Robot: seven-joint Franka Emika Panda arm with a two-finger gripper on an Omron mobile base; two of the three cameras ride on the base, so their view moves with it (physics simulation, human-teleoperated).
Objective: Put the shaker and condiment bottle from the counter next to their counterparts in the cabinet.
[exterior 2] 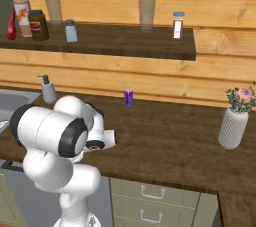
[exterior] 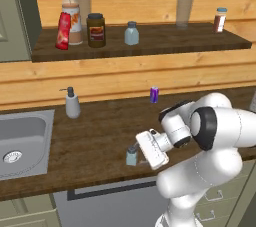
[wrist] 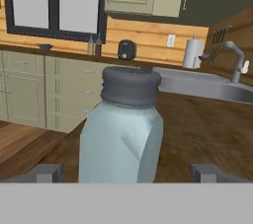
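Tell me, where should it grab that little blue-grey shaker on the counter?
Best around the straight glass body of the shaker, below its narrower grey cap, coming in level from the side. It stands upright between the open fingers of the end effector, so closing there should hold it squarely.

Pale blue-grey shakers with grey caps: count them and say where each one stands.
2. One shaker stands on the cabinet shelf, right of the dark jar. The other shaker stands on the counter, near its front edge, between the open fingers.
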